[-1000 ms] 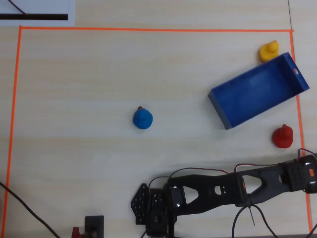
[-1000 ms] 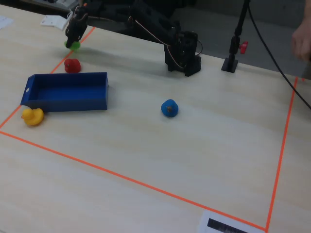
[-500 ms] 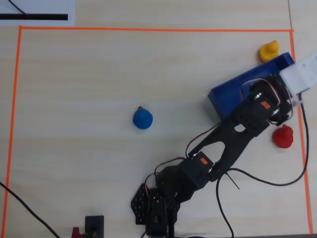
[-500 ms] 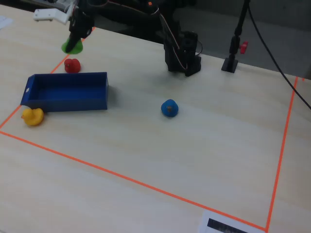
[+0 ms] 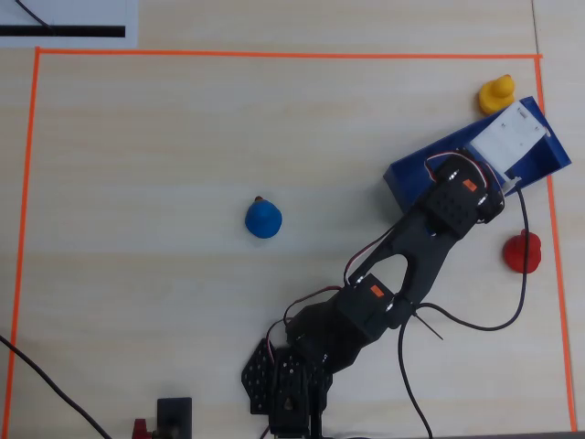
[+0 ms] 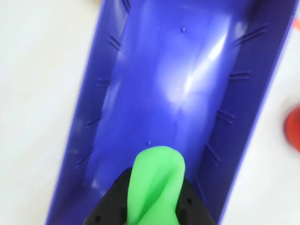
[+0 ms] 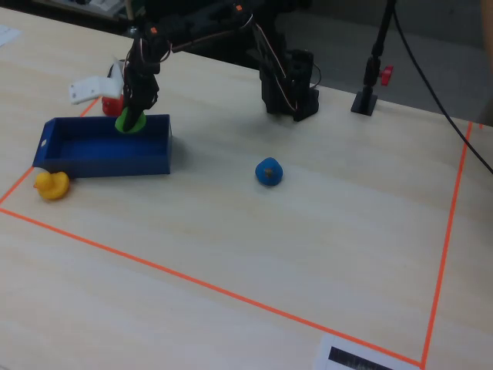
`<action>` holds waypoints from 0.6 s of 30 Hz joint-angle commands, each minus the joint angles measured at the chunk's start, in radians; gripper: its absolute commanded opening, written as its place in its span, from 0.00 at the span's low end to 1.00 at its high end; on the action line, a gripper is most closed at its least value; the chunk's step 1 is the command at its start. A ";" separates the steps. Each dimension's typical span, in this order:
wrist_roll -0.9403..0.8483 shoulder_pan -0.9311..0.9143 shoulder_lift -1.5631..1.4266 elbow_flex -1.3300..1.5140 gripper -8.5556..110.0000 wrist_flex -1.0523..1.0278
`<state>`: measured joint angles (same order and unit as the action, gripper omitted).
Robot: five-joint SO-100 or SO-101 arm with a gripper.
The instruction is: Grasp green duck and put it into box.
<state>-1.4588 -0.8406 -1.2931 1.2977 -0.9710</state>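
My gripper is shut on the green duck, squeezed between the black jaws. In the wrist view the duck hangs over the near end of the dark-blue box, whose floor is bare. In the fixed view the green duck is held at the gripper just above the box's right part. In the overhead view the arm covers the box and hides the duck.
A yellow duck sits beside the box's far end. A red duck sits just right of the arm. A blue duck lies mid-table. Orange tape frames the work area. The arm's base stands at the table's edge.
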 commanded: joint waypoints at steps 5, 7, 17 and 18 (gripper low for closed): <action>-0.014 -0.014 0.140 -0.143 0.09 0.075; -0.046 -0.014 0.164 -0.170 0.20 0.081; -0.138 -0.052 0.098 -0.163 0.33 0.057; -0.138 -0.052 0.075 -0.152 0.33 0.052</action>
<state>-1.5877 -0.8805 -1.1106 1.1689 -0.9112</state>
